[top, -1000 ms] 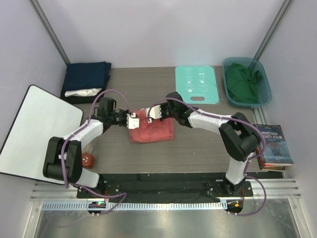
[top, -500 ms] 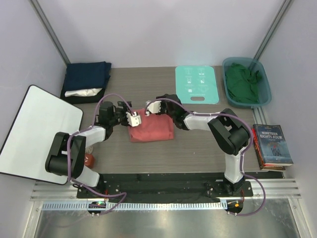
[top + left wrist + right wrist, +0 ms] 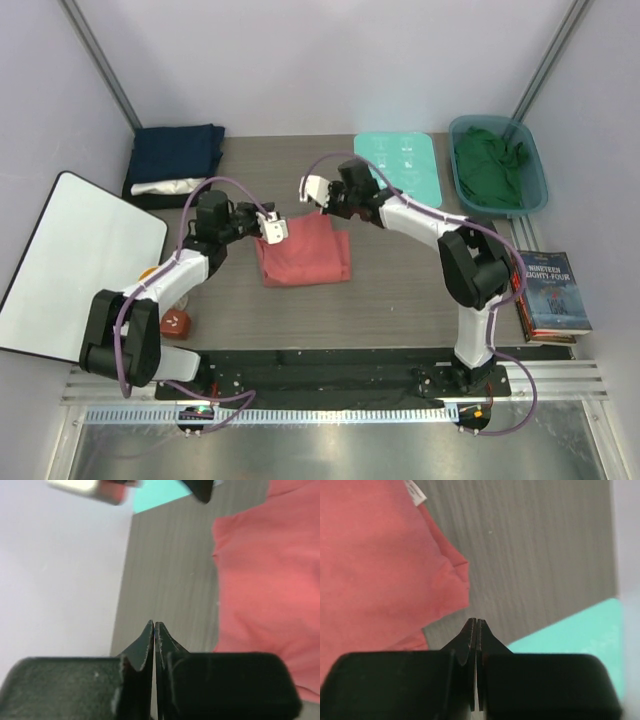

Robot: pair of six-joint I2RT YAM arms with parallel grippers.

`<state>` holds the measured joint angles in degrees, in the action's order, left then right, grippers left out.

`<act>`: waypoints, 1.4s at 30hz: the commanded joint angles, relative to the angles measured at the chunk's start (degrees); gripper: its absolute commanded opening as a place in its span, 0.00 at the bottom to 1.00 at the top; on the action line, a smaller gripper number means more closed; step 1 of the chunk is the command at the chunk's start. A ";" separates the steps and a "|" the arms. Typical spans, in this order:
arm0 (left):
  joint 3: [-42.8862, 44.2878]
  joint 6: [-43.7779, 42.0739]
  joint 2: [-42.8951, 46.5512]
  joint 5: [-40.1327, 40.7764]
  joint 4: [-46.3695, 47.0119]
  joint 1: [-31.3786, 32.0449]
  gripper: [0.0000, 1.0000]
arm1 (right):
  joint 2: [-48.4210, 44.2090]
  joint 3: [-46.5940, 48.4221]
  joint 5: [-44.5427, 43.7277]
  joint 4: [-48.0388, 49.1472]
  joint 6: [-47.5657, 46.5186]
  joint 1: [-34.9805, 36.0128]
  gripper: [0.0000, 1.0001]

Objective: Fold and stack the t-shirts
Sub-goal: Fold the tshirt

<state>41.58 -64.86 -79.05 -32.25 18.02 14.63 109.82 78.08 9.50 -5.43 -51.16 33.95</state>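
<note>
A coral-red t-shirt (image 3: pixel 302 252) lies folded flat in the middle of the table. My left gripper (image 3: pixel 272 228) hovers at its far left corner, shut and empty. In the left wrist view the gripper (image 3: pixel 155 629) is closed over bare table, with the red shirt (image 3: pixel 270 580) to its right. My right gripper (image 3: pixel 314 189) is above the table just behind the shirt, shut and empty. In the right wrist view the gripper (image 3: pixel 476 625) is closed, with the red shirt (image 3: pixel 370 565) to the left. A navy shirt (image 3: pixel 178 153) lies on a white one (image 3: pixel 165 187) at the back left. A dark green shirt (image 3: pixel 490 165) fills a teal bin (image 3: pixel 537 190).
A mint-green board (image 3: pixel 397 170) lies behind the right gripper; it also shows in the right wrist view (image 3: pixel 585 630). A white panel (image 3: pixel 70 260) is at the left edge. Books (image 3: pixel 550 292) are stacked at the right. A small red object (image 3: pixel 177 321) sits near the left arm.
Both grippers have drawn back from the red shirt's far edge toward the back of the table. The shirt stays flat.
</note>
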 commanded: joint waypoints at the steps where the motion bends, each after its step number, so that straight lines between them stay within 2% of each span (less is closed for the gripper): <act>1: 1.49 -2.62 1.62 -10.45 -17.91 0.83 0.00 | 5.91 9.00 19.31 -18.11 8.70 -4.33 0.01; 5: 5.68 -5.71 -3.11 -12.39 -27.23 1.10 0.00 | 12.60 18.31 26.70 -24.01 11.25 -7.06 0.01; 9: 12.64 -5.72 -8.31 -12.84 -34.18 1.10 0.00 | 15.42 21.84 31.54 -24.80 12.40 -8.73 0.01; 12: 15.01 -7.29 -10.68 -11.96 -34.28 1.10 0.00 | 15.08 22.38 32.34 -24.72 11.96 -8.82 0.01; 16: 18.27 -8.26 -12.18 -11.08 -36.82 1.19 0.00 | 12.79 21.32 28.65 -24.19 11.51 -10.04 0.01; 23: 22.49 -13.18 -12.80 -10.12 -49.20 1.10 0.00 | 8.40 21.32 32.68 -24.19 13.80 -13.83 0.01; 29: 23.10 -15.47 -12.45 -8.97 -51.59 1.10 0.00 | 7.60 21.41 37.07 -25.85 13.89 -14.09 0.01; 34: 23.11 -17.49 -13.59 -5.46 -52.82 1.10 0.00 | 9.36 23.25 44.99 -28.58 14.24 -13.83 0.01; 42: 22.93 -18.37 -15.26 -2.47 -51.25 0.57 0.00 | 12.87 24.92 47.98 -29.20 13.80 -12.51 0.01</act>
<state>62.98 -81.93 -93.25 -36.34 -33.30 15.66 120.77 100.31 53.39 -33.78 -37.36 20.67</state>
